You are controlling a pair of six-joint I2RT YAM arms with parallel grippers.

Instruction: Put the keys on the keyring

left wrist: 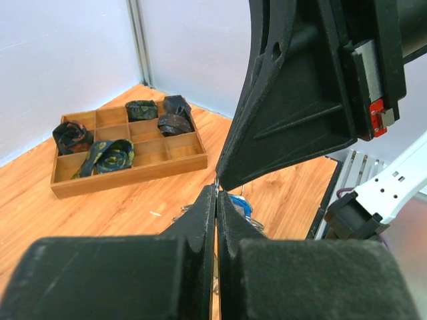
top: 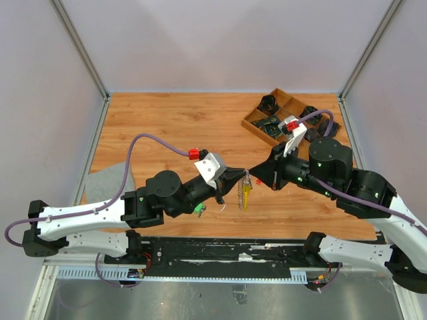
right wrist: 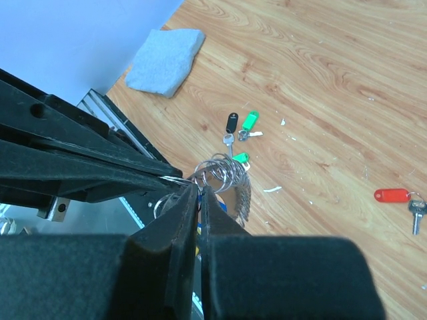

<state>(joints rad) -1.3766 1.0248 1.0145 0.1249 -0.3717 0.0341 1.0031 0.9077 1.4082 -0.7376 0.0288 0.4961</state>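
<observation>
Keyring [top: 245, 193] hangs pinched between closed left gripper [top: 241, 175] and closed right gripper [top: 257, 172]. Green key [right wrist: 249, 121], black key [right wrist: 231, 123] near it; red key [right wrist: 393, 195] well apart.

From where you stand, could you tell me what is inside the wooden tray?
Several dark rolled cloths sit in compartments of the tray; others look empty. From above, the right arm covers its near corner.

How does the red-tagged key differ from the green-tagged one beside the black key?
The red-tagged key lies alone; the green-tagged key lies beside a black-headed key. The red tag lies level in the right wrist view; the green tag slants. Both rest flat on the table, off the keyring.
</observation>
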